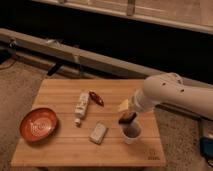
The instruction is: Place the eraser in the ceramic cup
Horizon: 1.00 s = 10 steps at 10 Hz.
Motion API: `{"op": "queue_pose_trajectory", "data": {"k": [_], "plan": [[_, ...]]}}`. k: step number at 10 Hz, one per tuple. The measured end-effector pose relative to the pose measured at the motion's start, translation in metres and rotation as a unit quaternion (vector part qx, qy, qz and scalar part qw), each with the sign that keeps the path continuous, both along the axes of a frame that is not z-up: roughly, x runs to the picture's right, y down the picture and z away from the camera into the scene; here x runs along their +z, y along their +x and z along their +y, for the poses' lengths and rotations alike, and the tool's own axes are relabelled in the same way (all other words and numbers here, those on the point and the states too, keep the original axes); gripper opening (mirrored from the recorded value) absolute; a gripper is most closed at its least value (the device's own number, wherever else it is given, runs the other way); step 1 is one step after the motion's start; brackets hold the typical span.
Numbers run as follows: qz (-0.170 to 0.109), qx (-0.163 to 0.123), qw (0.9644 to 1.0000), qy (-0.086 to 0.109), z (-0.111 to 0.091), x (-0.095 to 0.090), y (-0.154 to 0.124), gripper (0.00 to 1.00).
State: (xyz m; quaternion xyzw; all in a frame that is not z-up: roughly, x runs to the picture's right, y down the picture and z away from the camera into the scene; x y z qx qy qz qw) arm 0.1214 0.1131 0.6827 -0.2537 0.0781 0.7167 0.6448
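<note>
While tool (126,114) hangs just above ceramic cup (132,136), eraser (128,119) at its mouth; tool's grip: cannot tell.

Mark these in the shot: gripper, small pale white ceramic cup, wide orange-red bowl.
gripper (126,113): camera view, its tip, just above the cup.
small pale white ceramic cup (132,136): camera view, front wall.
wide orange-red bowl (39,124): camera view, bare inner floor.

White rounded arm (167,96), small dark dots; pale gripper (128,118) just above the ceramic cup (132,135).
</note>
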Motion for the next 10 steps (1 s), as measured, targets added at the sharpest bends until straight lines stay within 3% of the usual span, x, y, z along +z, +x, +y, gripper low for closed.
{"op": "queue_pose_trajectory", "data": {"k": [4, 6, 10], "plan": [[0.0, -0.006, 1.0, 0.003, -0.002, -0.002, -0.004, 0.8], [-0.005, -0.02, 0.9998, 0.004, 0.0, -0.004, -0.019, 0.8], [0.0, -0.1, 0.995, -0.003, -0.001, 0.014, -0.077, 0.8]]}}
